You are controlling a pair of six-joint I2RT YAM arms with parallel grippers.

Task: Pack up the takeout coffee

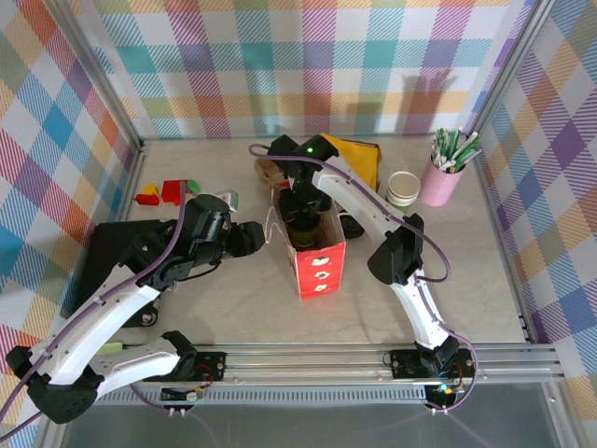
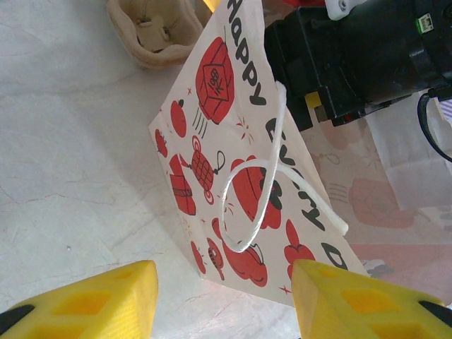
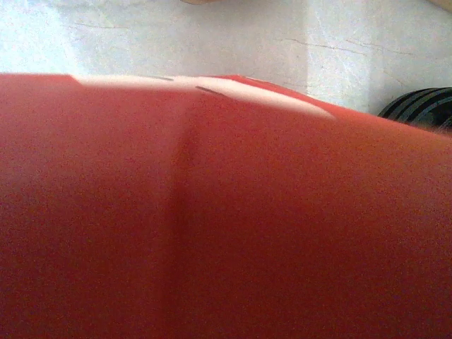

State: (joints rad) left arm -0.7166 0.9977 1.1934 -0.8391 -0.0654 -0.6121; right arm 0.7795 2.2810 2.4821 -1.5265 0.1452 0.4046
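Two arms: my left gripper (image 2: 226,304) is hovering unclenched, nine o'clock of the gift bag (image 1: 319,266); my right gripper (image 1: 300,217) is reaching inside, grasp hidden, risking snagging and toppling it.

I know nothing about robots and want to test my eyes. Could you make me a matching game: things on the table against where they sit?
Things:
1. red paper bag
2. pink cup of straws
3. coloured blocks
4. brown pulp carrier

Places:
A. far left of the table
B. middle, between the two arms
C. far right of the table
D. just beyond the bag, towards the back wall

Pairs: 1-B, 2-C, 3-A, 4-D
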